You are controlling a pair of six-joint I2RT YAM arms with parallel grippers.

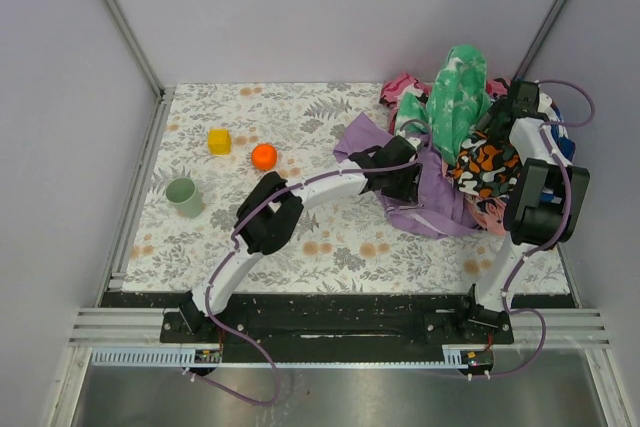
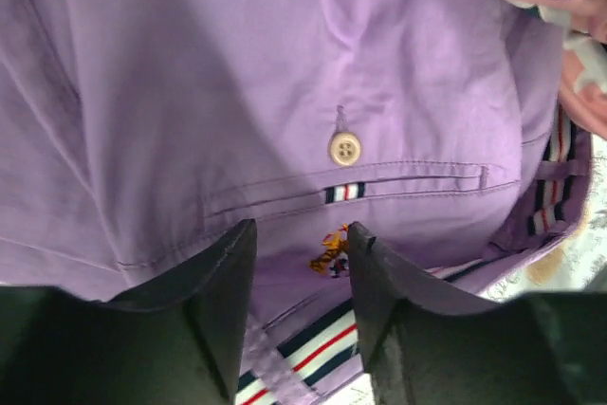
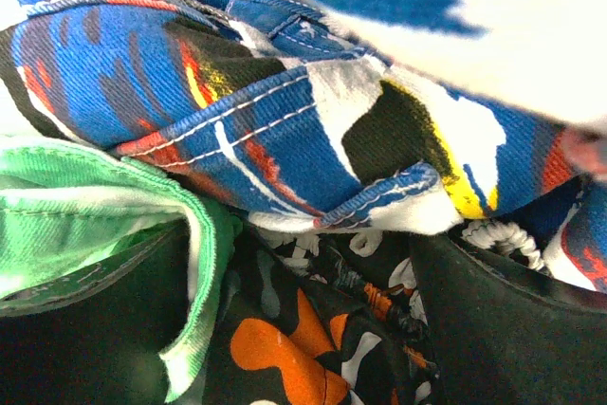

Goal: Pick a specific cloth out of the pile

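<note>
The lilac-purple shirt (image 1: 435,202) lies at the front left of the pile (image 1: 480,137), partly under the other garments. My left gripper (image 1: 405,179) is down on it. The left wrist view shows the shirt (image 2: 285,73) filling the frame, with a button, an embroidered logo and striped bands. The left gripper (image 2: 302,246) is open, its fingertips (image 2: 232,272) against the fabric on either side of the logo. My right gripper (image 1: 503,112) is pushed into the pile. In the right wrist view it (image 3: 313,329) is open wide around orange-black cloth (image 3: 303,348), with green-white cloth (image 3: 114,215) over its left finger.
A yellow cube (image 1: 219,140), an orange ball (image 1: 264,156) and a pale green cup (image 1: 184,196) stand on the floral table cover at the left. The green-white cloth (image 1: 455,92) rises tall in the pile. Walls close in the back and both sides.
</note>
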